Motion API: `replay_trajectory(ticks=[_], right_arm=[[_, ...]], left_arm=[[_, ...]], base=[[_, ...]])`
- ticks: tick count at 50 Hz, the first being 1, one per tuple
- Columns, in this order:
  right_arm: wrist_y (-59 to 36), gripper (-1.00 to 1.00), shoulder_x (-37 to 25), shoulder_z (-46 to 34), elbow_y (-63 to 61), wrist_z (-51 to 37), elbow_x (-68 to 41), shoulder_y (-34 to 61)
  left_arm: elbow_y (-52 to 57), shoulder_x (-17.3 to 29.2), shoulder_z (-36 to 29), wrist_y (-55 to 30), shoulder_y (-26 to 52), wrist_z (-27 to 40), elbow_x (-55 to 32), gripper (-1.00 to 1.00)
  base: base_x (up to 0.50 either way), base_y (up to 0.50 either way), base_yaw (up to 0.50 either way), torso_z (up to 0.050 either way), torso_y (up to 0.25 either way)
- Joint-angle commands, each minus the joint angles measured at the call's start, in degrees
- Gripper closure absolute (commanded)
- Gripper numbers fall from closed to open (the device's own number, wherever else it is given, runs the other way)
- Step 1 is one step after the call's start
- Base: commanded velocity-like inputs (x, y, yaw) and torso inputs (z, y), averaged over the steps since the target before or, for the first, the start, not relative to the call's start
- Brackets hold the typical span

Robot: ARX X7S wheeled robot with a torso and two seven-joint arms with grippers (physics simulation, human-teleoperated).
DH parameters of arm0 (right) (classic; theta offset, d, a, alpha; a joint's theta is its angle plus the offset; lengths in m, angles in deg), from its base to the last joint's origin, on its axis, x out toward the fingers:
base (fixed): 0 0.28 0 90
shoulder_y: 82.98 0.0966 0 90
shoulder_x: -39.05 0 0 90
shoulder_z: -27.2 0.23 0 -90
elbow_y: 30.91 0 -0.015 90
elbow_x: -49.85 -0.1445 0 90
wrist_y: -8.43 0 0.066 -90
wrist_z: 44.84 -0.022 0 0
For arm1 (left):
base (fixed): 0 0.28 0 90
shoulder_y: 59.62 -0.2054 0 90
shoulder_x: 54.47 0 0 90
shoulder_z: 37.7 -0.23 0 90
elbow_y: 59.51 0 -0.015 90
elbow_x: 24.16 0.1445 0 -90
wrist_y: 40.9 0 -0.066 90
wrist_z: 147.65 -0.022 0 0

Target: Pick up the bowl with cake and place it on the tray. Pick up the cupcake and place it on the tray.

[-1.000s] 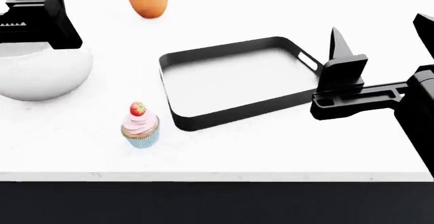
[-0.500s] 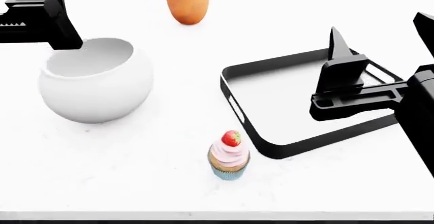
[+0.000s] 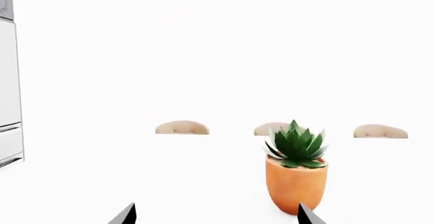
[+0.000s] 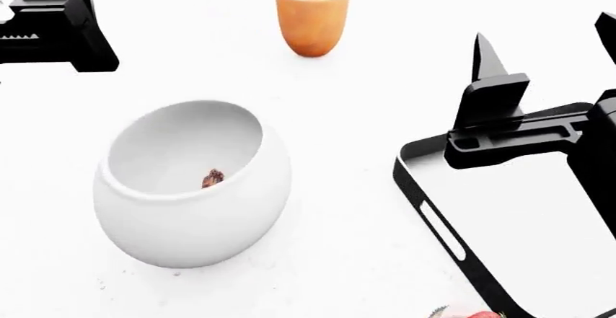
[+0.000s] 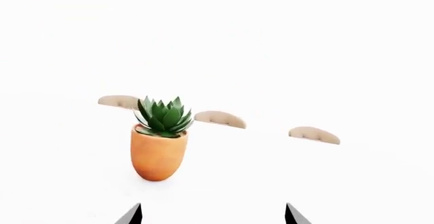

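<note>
The bowl with cake stands upright on the white table at the left of centre in the head view, a small brown cake piece inside it. The black tray lies to its right, partly cut off by the frame. Only the red top of the cupcake shows, at the bottom edge just left of the tray. My right gripper hangs open above the tray's far end, holding nothing. My left gripper is open and empty; its black body sits beyond and left of the bowl.
An orange pot with a green succulent stands behind the bowl, ahead of both grippers. Beige chair backs show past the table's far edge. A white cabinet stands at the side.
The head view has shifted: bowl, pot and tray slid right and down in the frame. The bowl now shows whole, and the cupcake has almost left the bottom edge. Both grippers stay open.
</note>
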Motion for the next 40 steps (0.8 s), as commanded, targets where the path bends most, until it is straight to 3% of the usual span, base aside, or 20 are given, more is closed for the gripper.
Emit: replay_trajectory(ticks=[1,11,17,21,30,40], right_arm=[[0.5,-1.00,-0.5,-1.4,0.6,-0.9,-0.1,0.4],[1.8,-1.00,-1.0,-6.4,3.8,-4.4,-2.7,4.3],[7.7,-1.00,-2.9,-25.5,8.7,-4.7,-5.0,21.3],[6.0,-1.00,-0.5,-32.0,15.5,-4.1,-7.9,28.5],[4.1,-1.00,8.3,-31.2,34.6,6.2,-14.7,35.8],[-1.1,-1.00,21.3,-35.9,56.4,14.2,-12.5,41.2]], left_arm=[[0.2,0.5,-0.4,0.7,0.0,-0.2,0.0,-1.00],[-0.2,0.9,-0.9,1.2,0.3,-0.5,0.3,-1.00],[-1.3,1.4,-0.7,1.3,0.8,-1.4,1.3,-1.00],[-1.5,1.8,-0.6,1.6,0.9,-1.5,1.2,-1.00],[-2.0,2.3,-0.7,2.2,1.3,-1.8,0.9,-1.00],[-3.1,3.0,-0.4,2.4,1.8,-3.2,2.6,-1.00]], base=[[0.00,0.00,0.00,0.000,0.000],[0.00,0.00,0.00,0.000,0.000],[0.00,0.00,0.00,0.000,0.000],[0.00,0.00,0.00,0.000,0.000],[0.00,0.00,0.00,0.000,0.000],[0.00,0.00,0.00,0.000,0.000]])
